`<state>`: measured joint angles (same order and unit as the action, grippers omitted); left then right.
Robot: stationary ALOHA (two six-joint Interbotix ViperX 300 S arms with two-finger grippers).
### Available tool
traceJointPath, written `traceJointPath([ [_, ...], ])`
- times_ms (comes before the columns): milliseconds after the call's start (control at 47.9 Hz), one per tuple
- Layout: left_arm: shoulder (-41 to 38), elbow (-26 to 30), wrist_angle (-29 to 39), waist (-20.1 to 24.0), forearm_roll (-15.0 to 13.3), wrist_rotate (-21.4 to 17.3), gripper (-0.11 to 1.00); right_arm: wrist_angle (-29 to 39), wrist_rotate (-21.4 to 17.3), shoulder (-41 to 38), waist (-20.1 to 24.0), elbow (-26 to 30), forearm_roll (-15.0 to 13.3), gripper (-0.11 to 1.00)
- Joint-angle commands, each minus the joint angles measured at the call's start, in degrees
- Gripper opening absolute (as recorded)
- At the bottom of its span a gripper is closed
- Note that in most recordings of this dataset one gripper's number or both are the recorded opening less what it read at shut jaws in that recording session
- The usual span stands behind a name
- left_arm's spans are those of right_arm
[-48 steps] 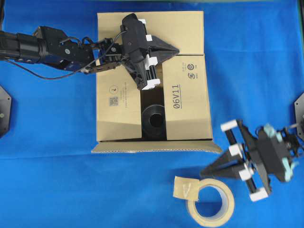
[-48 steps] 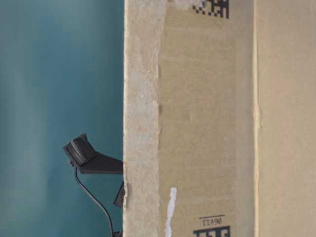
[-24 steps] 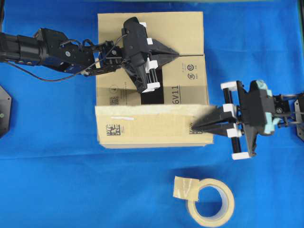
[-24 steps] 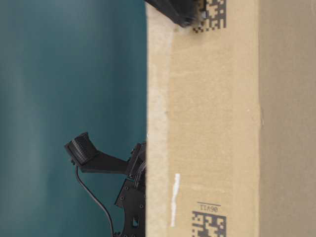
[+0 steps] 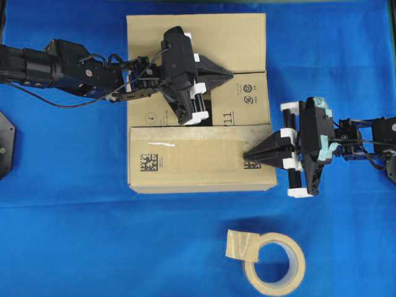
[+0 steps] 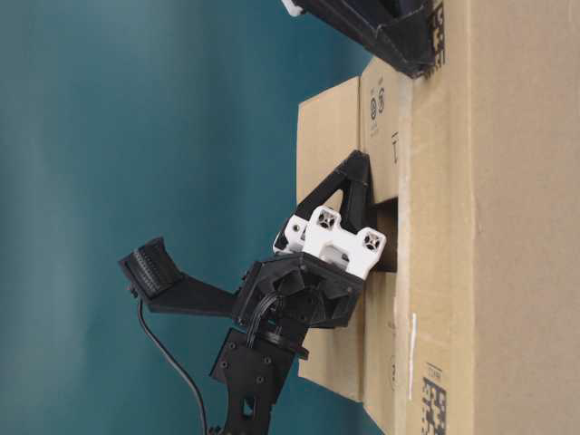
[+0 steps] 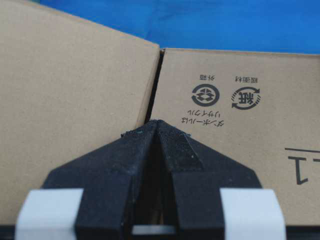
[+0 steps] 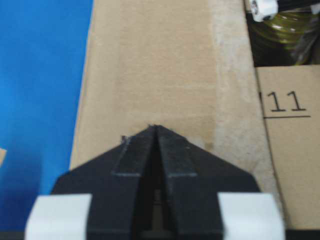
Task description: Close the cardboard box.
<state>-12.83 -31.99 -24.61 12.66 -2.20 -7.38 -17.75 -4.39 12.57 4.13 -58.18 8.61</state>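
The cardboard box [image 5: 185,37] stands at the top middle of the blue table. Its near flap [image 5: 198,164], with a QR label, lies folded over the top. My left gripper [image 5: 231,74] is shut and empty, its tip over the seam between the far flap and the right flap [image 5: 250,102]. In the left wrist view the gripper's tip [image 7: 157,122] meets that seam on the box [image 7: 75,75]. My right gripper [image 5: 246,154] is shut and empty, its tip on the near flap's right end [image 8: 150,60]. A dark gap into the box [image 8: 285,35] stays open beyond that flap.
A beige tape roll [image 5: 275,263] with a loose tab lies on the blue cloth [image 5: 74,247] in front of the box. In the table-level view the box's side [image 6: 507,227] fills the right, with the left gripper [image 6: 361,161] against its top.
The near flap has swung down from standing upright and folded over the box top. My right gripper moved in from the tape roll onto it. The left gripper barely shifted.
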Motion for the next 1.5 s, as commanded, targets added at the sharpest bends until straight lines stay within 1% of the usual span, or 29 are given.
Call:
traceJointPath([
  [0,1.32,0.70,-0.18,-0.26,0.00,0.18,0.00,0.35,0.09,-0.09,-0.35,0.44,0.26,0.00],
  [209,2.90,0.70,0.44,-0.26,0.00,-0.26,0.00,0.35,0.09,-0.09,-0.35,0.62,0.26,0.00],
  [417,11.16,0.79,3.25,-0.09,0.09,-1.76,0.00,0.35,0.09,-0.09,-0.35,0.70,0.26,0.00],
  [522,16.17,0.97,5.71,0.26,0.00,-2.72,0.00,0.35,0.09,-0.09,-0.44,0.79,0.26,0.00],
  [668,20.83,1.58,9.93,2.11,0.00,-4.83,0.00,0.35,0.09,-0.09,-0.35,0.88,0.26,0.00],
  [835,22.85,4.75,19.69,7.03,0.00,-4.92,0.00,0.09,0.09,-0.09,-0.35,0.88,0.26,0.00],
  [981,21.27,8.88,29.79,11.60,0.00,-4.92,0.00,0.09,0.18,-0.09,-0.35,0.88,0.26,0.00],
  [1043,19.78,11.07,35.33,13.27,0.00,-4.83,0.00,0.00,0.09,-0.09,-0.35,0.88,0.26,0.00],
  [1189,16.52,16.26,47.90,15.38,0.09,-4.92,0.00,0.00,0.18,-0.09,-0.35,0.88,0.26,0.00],
  [1294,14.06,19.69,55.55,16.17,0.00,-4.83,0.00,-0.18,0.26,-0.18,-0.35,0.88,0.18,0.00],
  [1356,12.30,21.45,59.24,16.44,0.00,-4.75,0.00,-0.35,0.26,-0.18,-0.35,0.97,0.18,0.00],
  [1481,9.49,22.76,61.26,16.88,0.00,-4.75,0.00,-0.53,0.26,-0.18,-0.35,0.97,0.18,0.00],
])
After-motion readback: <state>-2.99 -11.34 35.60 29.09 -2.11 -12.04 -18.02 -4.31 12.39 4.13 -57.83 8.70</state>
